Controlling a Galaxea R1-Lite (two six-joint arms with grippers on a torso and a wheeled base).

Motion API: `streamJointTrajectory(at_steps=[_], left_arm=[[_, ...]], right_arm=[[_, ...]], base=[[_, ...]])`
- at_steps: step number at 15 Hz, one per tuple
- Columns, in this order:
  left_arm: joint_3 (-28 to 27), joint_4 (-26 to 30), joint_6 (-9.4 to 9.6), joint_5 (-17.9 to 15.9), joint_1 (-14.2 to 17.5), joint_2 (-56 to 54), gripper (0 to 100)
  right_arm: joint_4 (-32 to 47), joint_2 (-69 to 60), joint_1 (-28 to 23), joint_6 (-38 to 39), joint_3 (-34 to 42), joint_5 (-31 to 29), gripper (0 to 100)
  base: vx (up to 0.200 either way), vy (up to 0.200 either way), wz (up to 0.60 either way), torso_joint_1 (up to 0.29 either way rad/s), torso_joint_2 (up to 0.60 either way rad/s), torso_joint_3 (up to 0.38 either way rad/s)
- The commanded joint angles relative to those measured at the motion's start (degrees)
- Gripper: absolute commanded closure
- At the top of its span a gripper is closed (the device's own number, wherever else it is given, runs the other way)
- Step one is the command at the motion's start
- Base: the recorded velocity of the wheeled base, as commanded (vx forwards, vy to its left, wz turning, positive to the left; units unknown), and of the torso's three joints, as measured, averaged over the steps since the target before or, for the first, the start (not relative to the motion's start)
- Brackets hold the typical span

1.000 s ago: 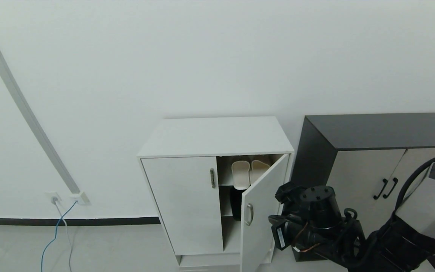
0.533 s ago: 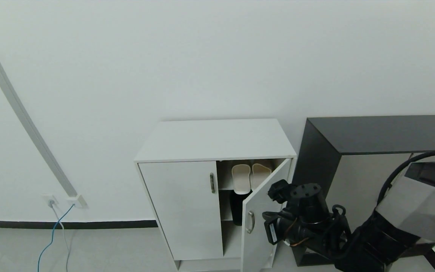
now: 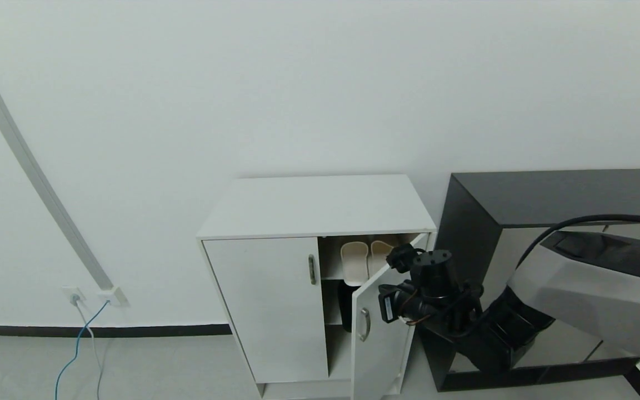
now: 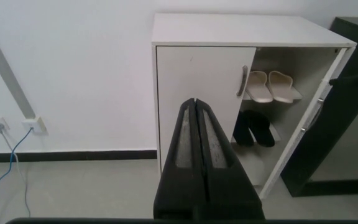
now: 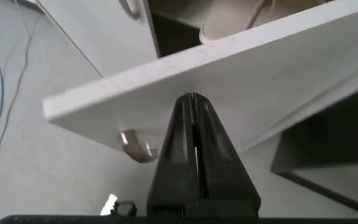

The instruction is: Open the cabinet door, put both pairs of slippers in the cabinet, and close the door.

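Step in hand: by my reading, the closing push, since both pairs are inside and only the door is left
Right gripper (image 5: 193, 99): fingers pressed together, holding nothing, tips against the outer face of the right-hand door (image 3: 378, 333), high on the panel
Key relation: in the head view the door's handle (image 3: 363, 324) sits at 7 o'clock from the gripper and the hinge edge at 2 o'clock; the gap into the cabinet (image 3: 314, 205) lies at 9 o'clock, so the push should go that way
Door: a plain white panel, long axis upright, swung partly out with its free edge nearest the onlooker
Nearer arm: the right by far; the left gripper (image 4: 195, 102) hangs well back from the cabinet front, fingers closed flat on each other and empty
Beige slippers (image 3: 365, 260): side by side on the upper shelf, just behind the door's top edge
Black slippers (image 4: 255, 127): on the shelf below, heels outward
Left-hand door (image 3: 264, 300): flush and closed
Risk: I'd guess the arm may brush the dark cabinet (image 3: 548, 194) at 3 o'clock
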Motion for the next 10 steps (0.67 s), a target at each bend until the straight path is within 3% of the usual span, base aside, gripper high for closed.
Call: streamJointTrajectory(at_steps=[1,10], left_arm=[[-0.04,-0.01,0.04,0.04,0.01,0.07,100],[0.05,-0.01,0.04,0.04,0.01,0.07,100]], right_arm=[[-0.05,3.46,-1.07,0.02,-3.74,0.01,100],[3.21,11.37,-3.97,0.19,-17.81,0.01,100]], base=[[0.000,0.000,0.00,0.000,0.00,0.000],[0.000,0.000,0.00,0.000,0.00,0.000]])
